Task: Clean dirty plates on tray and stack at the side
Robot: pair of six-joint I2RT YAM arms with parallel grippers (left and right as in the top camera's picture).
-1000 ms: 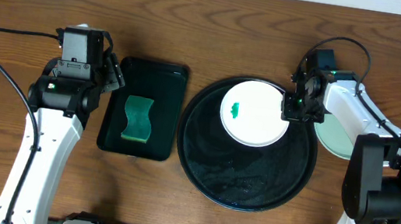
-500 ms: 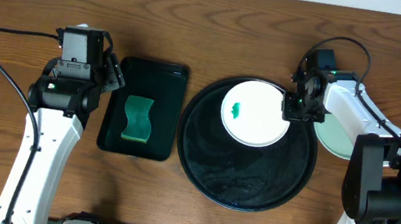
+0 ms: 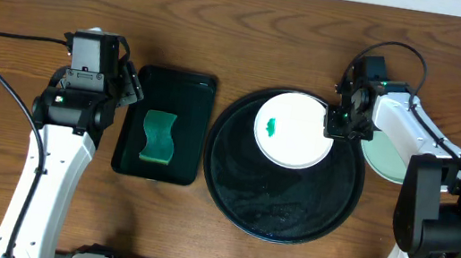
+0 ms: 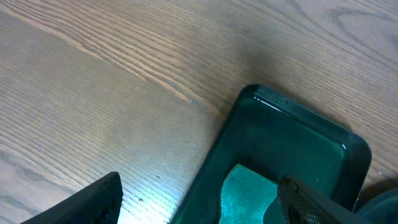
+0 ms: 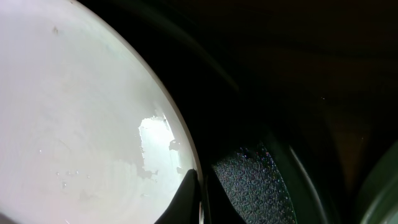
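Leftmost on the wooden table point(image 3: 245, 23), the left gripper point(image 3: 133, 84) hangs over the upper-left corner of the dark green tray point(image 3: 190, 96). The left wrist view shows its two fingers point(image 4: 93, 202) spread wide with nothing between them. A wavy green sponge point(image 3: 157, 137) lies in the middle of that rectangular tray. Just right of it sits the round black tray point(image 3: 282, 209), and the white plate point(image 3: 296, 143) rests in its upper part, a small green smear point(image 3: 273, 124) left of the plate's centre. The right gripper point(image 3: 332, 125) is at the plate's right rim. Close up, one finger lies over the rim and the textured pad point(image 5: 249, 180) sits just outside it, jaws nearly together, so it appears to be pinching the plate's edge, though the contact itself is dim. Beyond the tray's right side, a mint-green plate point(image 3: 386, 160) lies on the table, partly under the right arm.
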